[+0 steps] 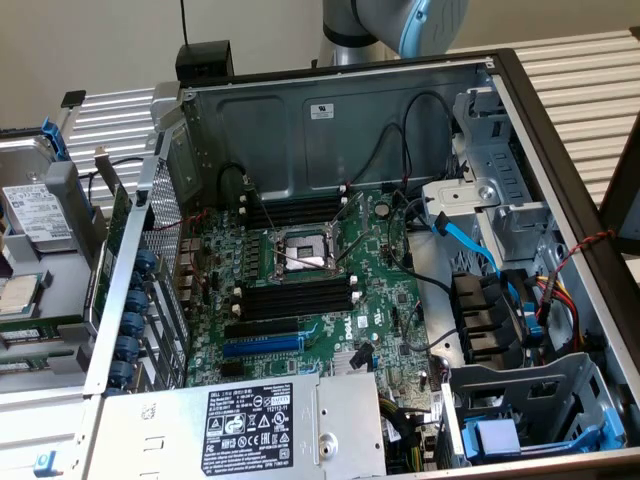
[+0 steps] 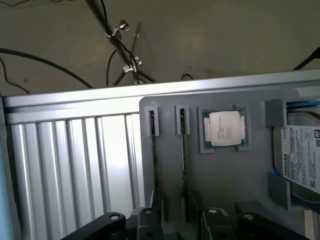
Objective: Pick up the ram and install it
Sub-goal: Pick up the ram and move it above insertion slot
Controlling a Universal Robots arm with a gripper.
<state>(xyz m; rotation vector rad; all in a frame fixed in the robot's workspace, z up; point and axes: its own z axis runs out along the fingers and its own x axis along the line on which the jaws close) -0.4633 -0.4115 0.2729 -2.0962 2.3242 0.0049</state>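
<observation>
Exterior view: a grey plastic holder tray [image 1: 70, 215] rests on the ribbed metal counter [image 1: 110, 110]. Just beside the tray stands an open metal computer case [image 1: 330, 120] holding a green motherboard [image 1: 385, 300].

Wrist view: the ram [image 2: 184, 165], a long, thin, dark circuit-board stick seen edge-on, stands in a narrow slot of the tray [image 2: 240, 170]. A second matching stick [image 2: 152, 160] fills the neighbouring slot, and a square silver-topped processor chip [image 2: 225, 127] lies in the tray's next pocket. The black gripper [image 2: 181, 220] hangs over the tray, its jaws spread wide on either side of the ram, gripping nothing.
</observation>
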